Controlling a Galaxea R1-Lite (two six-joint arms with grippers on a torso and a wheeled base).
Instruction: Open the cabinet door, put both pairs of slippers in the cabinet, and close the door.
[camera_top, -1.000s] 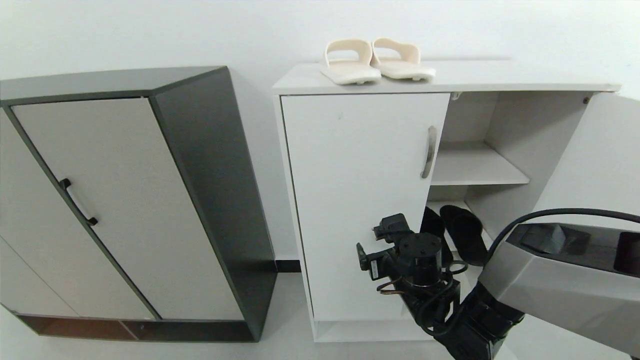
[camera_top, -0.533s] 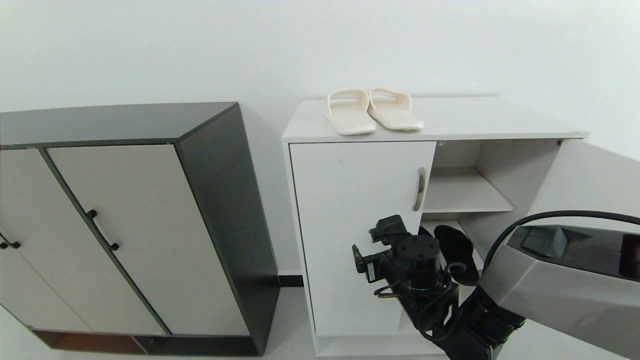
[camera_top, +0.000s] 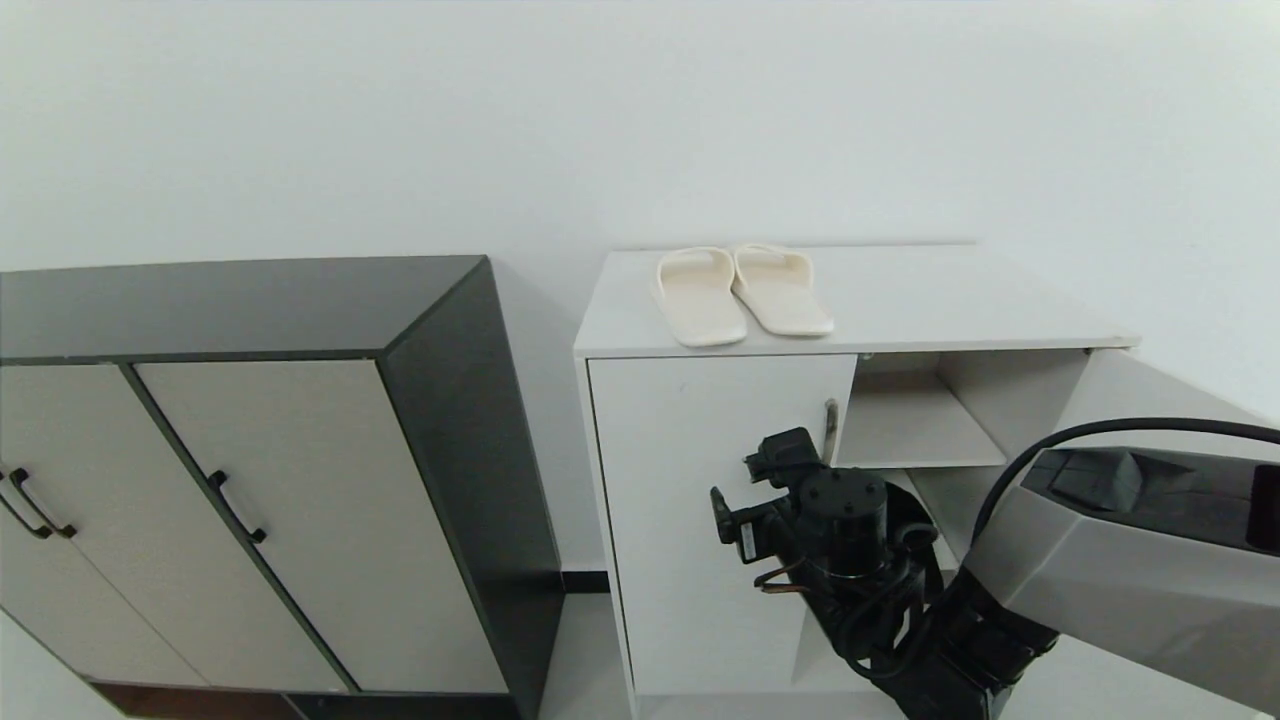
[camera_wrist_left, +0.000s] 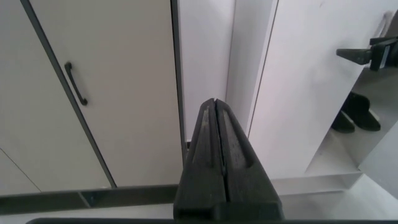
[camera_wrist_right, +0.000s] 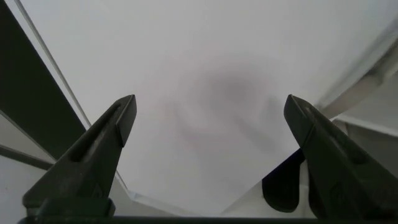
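- Change noted: the whole head view has shifted since the earlier frames, so I attribute it to the camera. Both cabinets now sit lower in frame, with more bare wall (camera_top: 640, 120) above them (nothing on the furniture itself appears displaced).
- Change noted: the black slippers were plain to see in the head view a second ago. There they are now almost wholly hidden behind the right wrist.
- Right arm: it enters the head view from 4 o'clock, and its wrist holds about the same place in frame as before, in front of the white cabinet (camera_top: 950, 295).
- Right gripper (camera_wrist_right: 208, 124): fingers spread wide apart, nothing between them, facing the closed left-hand door (camera_top: 700, 500).
- Left gripper (camera_wrist_left: 215, 107): fingers pressed flat together, holding nothing. It points at the gap between the dark cabinet (camera_top: 250, 310) and the white cabinet.
- Right-hand door (camera_top: 1170, 395): swung out at 3 o'clock of the cabinet, exposing a shelf (camera_top: 915, 435).
- Handle (camera_top: 830, 430): on the closed door's edge, just above the right wrist.
- Cream slippers (camera_top: 740, 290): side by side on the cabinet top, at about 10 o'clock from its centre.
- Black slippers (camera_wrist_left: 356, 112): inside the open compartment, on a level below the shelf.
- Dark cabinet: at 9 o'clock of the white one, doors closed.
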